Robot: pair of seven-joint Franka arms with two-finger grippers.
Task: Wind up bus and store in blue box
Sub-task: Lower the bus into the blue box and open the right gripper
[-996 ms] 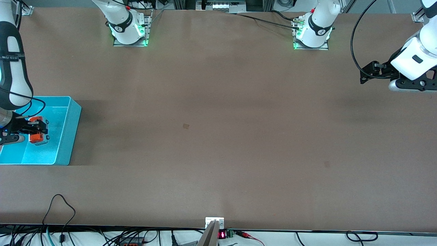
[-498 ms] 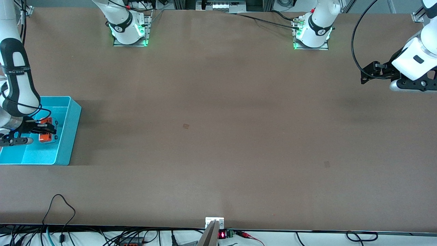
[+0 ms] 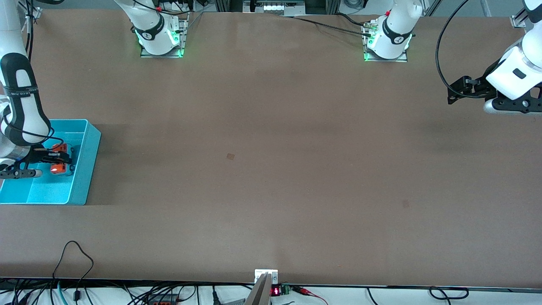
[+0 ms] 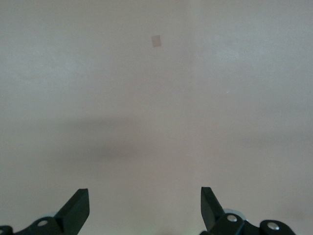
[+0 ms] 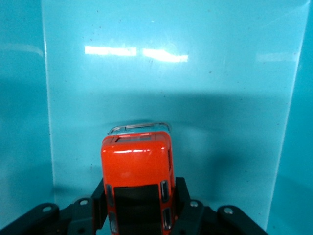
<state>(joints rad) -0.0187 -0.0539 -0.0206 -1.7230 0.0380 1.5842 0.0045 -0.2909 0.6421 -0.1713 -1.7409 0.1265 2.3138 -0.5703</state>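
The orange-red bus [image 3: 59, 158] is inside the blue box [image 3: 87, 169], low near its floor, by the wall that faces the table's middle. My right gripper [image 3: 58, 158] is shut on the bus, its fingers pressing both sides. In the right wrist view the bus [image 5: 137, 169] sits between the black fingers [image 5: 182, 196], roof toward the camera, over the box's cyan floor [image 5: 195, 83]. My left gripper [image 3: 455, 91] is open and empty, held up over the left arm's end of the table; its view shows only bare tabletop between its fingertips [image 4: 78, 208].
The blue box stands at the right arm's end of the table. Two small marks lie on the brown tabletop [image 3: 230, 156] [image 3: 405, 203]. Cables hang along the table's front edge [image 3: 76, 254]. Both arm bases stand at the back edge.
My right gripper has carried the bus lower into the box and toward the wall that faces the table's middle. The left arm has hardly moved.
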